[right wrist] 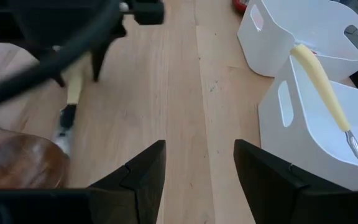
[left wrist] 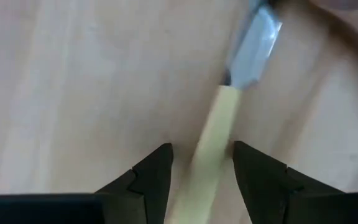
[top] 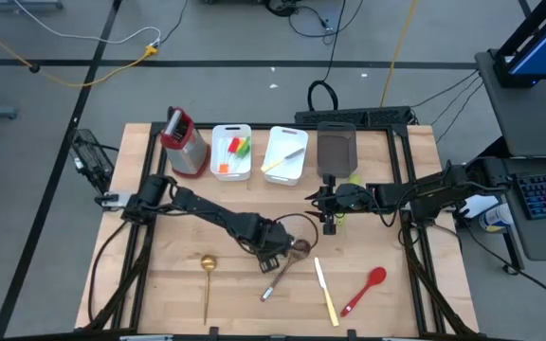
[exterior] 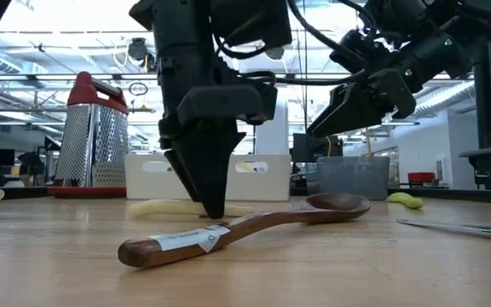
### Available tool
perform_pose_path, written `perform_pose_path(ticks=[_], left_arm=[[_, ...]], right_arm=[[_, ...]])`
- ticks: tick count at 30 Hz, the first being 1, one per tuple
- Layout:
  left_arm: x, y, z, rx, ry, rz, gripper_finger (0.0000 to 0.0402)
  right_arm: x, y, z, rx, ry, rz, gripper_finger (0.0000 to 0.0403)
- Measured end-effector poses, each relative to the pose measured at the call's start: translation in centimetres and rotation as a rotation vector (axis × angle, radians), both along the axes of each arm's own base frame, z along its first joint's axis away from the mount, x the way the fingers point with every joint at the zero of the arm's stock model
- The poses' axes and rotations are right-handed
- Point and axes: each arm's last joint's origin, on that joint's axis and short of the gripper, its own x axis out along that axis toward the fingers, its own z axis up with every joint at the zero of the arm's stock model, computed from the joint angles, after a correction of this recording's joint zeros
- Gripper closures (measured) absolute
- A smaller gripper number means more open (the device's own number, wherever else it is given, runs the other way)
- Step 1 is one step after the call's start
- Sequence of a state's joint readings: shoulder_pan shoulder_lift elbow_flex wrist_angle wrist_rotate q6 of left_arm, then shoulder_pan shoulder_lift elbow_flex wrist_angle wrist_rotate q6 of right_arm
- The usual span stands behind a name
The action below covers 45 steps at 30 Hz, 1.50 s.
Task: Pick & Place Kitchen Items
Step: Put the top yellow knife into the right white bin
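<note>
My left gripper (top: 271, 251) (left wrist: 201, 149) points straight down at the middle of the table, open. Its fingertips stand on either side of the cream handle (left wrist: 219, 118) of a knife that lies flat on the wood, with its metal blade (left wrist: 253, 50) beyond them. The brown wooden spoon (top: 287, 265) (exterior: 245, 223) lies just beside it on the table. My right gripper (top: 318, 199) (right wrist: 197, 180) hangs open above the table, in front of the bins, with nothing between its fingers. A gold ladle (top: 207, 279), another cream-handled knife (top: 326, 292) and a red spoon (top: 366, 289) lie near the front edge.
At the back stand a metal grater with a red handle (top: 186, 144), a white bin (top: 218, 152) with small coloured pieces, a white bin (top: 275, 175) (right wrist: 291, 118) holding a cream-handled utensil, and a grey bin (top: 336, 152). A small green piece (top: 354, 178) lies by the grey bin.
</note>
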State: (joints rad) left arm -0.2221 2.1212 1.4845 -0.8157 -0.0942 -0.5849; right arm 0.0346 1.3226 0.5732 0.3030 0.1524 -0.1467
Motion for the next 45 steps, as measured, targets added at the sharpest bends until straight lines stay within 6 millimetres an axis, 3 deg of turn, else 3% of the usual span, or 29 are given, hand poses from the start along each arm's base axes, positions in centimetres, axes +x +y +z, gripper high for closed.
perform_pose_path(ticks=[5,12,16,19,25,29,35,39,45], left_arm=[[-0.3,1.3,-0.1,0.013,0.064,-0.049,0.0227],[-0.8,1.0,-0.1,0.064,0.122,-0.294,0.0227],[-1.1,1.2,-0.4,0.062,0.142,-0.332,0.0229],[-1.1,1.7,-0.5,0.034,0.149,-0.302,0.0255],[-0.7,2.9,-0.5,-0.062,0.131,-0.278,0.0352],[-0.5,3.9,-0.5,-0.093,0.118,-0.176,0.0353],[-1.1,4.5,2.1,-0.059,0.070,-0.112,0.0353],[-2.1,5.1,5.8,-0.026,0.004,-0.004,0.0354],[-5.3,6.0,8.6,-0.012,0.146,0.162,0.0354]], right_arm=[[0.0,0.0,-0.1,0.000,0.008,0.000,0.0220],[-0.1,0.0,-0.2,0.002,0.018,-0.001,0.0220],[-0.1,0.0,-0.2,0.002,0.023,-0.001,0.0220],[-0.1,0.0,-0.2,0.002,0.024,-0.001,0.0220],[-0.1,0.0,-0.2,0.002,0.024,-0.002,0.0220],[-0.1,0.0,-0.2,0.031,0.020,-0.018,0.0220],[-0.1,0.0,-0.2,0.047,0.019,-0.028,0.0220],[-0.1,0.0,-0.2,0.047,0.021,-0.028,0.0220],[-0.4,0.0,-0.6,0.052,0.066,-0.034,0.0220]])
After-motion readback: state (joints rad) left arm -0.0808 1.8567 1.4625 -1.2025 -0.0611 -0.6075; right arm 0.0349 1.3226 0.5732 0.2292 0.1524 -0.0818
